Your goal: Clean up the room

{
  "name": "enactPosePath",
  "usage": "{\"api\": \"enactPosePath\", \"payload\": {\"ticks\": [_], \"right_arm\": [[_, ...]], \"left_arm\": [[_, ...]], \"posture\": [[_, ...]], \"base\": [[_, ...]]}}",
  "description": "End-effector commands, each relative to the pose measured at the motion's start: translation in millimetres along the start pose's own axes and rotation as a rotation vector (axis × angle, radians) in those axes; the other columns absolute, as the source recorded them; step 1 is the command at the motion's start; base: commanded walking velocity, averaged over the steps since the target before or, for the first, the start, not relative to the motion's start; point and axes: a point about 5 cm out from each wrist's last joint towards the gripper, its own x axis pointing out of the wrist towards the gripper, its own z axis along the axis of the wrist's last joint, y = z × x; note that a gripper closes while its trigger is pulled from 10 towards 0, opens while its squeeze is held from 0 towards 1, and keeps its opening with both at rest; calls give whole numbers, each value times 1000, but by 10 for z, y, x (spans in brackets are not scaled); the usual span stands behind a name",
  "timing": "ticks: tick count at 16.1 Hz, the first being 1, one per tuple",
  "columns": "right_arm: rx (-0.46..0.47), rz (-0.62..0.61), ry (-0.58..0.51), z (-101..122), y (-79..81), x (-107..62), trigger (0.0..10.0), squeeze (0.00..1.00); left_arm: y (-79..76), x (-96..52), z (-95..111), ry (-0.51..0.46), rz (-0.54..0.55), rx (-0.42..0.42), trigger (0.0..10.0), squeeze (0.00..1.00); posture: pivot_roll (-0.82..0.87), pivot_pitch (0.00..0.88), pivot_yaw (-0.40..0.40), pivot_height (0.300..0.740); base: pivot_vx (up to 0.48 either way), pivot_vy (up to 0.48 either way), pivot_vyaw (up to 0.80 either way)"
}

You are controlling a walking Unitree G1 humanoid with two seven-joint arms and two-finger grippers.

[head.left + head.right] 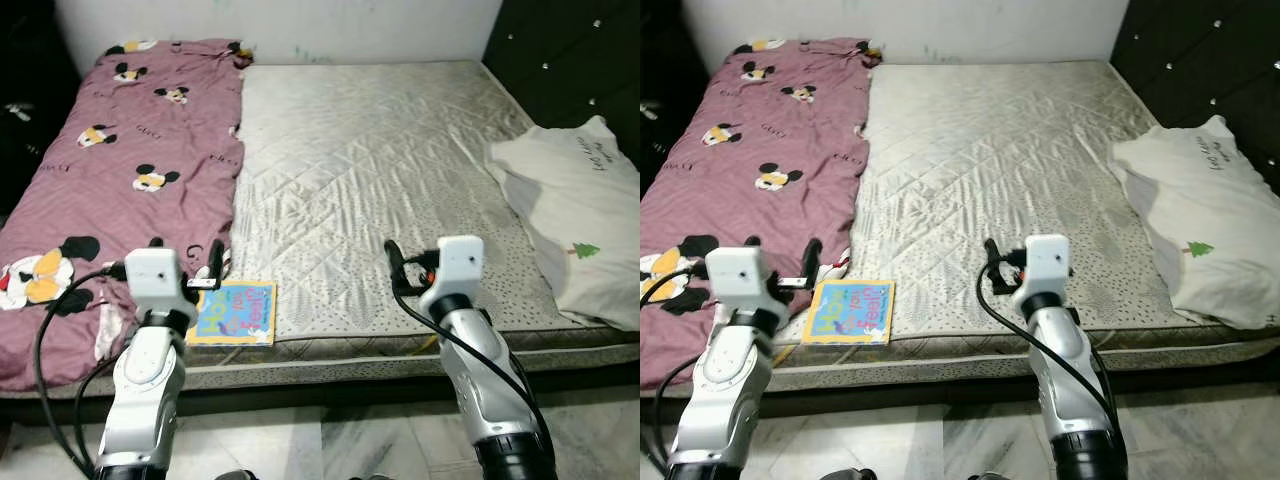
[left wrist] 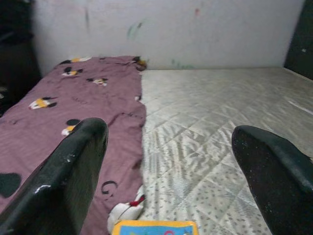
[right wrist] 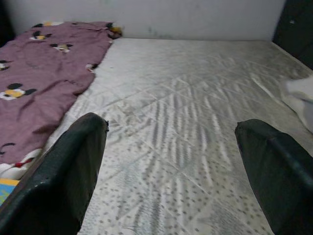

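Over the bed's (image 1: 380, 160) near edge, I hold my left hand (image 1: 214, 268) spread beside the book (image 1: 233, 313), ready to grab; right hand (image 1: 397, 266) spread too.

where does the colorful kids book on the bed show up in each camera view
Left eye view: book at the mattress's near edge, just to the right of the left gripper.
Right eye view: lower left, same edge.
Left wrist view: its yellow top edge at the bottom.
Right wrist view: a corner at the lower left.
Shared landmark: the purple Mickey Mouse blanket.
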Motion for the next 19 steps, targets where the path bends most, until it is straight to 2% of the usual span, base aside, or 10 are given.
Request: {"api": "enactPosePath", "payload": {"ticks": [1,3,5,7,9,11,14,19], "right_arm": [[-3,-18,-29,48,-17,-16,10000,0],[0,-10,-16,24,-5,-17,10000,0],[41,-17,5,9,-26,6,10000,0],[7,-3,5,20,-11,29,10000,0],[-22,24,-4,40,14,38,10000,0],[-24,23,5,33,13,70,10000,0],[-24,49,15,39,75,118,10000,0],[-47,32,21,25,-1,103,10000,0]], "left_arm": [[17,-12,-56,29,-11,17,10000,0],[3,-46,-93,42,-21,-25,10000,0],[28,-76,-102,48,8,-41,10000,0],[21,-102,-116,42,8,-21,10000,0],[-23,-123,-111,35,-21,-44,10000,0],[-86,-125,-86,18,-41,-59,10000,0],[-79,-127,-68,7,-41,-65,10000,0],[-105,-125,-85,12,-49,-70,10000,0]], "posture": [[-47,119,20,740],[-46,121,13,740],[-40,134,-5,740],[-43,143,-26,740],[-42,140,-37,740],[-31,140,-55,740],[-28,144,-72,740],[-43,148,-64,740]], "base": [[0,0,0],[0,0,0],[0,0,0],[0,0,0],[0,0,0],[0,0,491],[0,0,0],[0,0,0]]}}
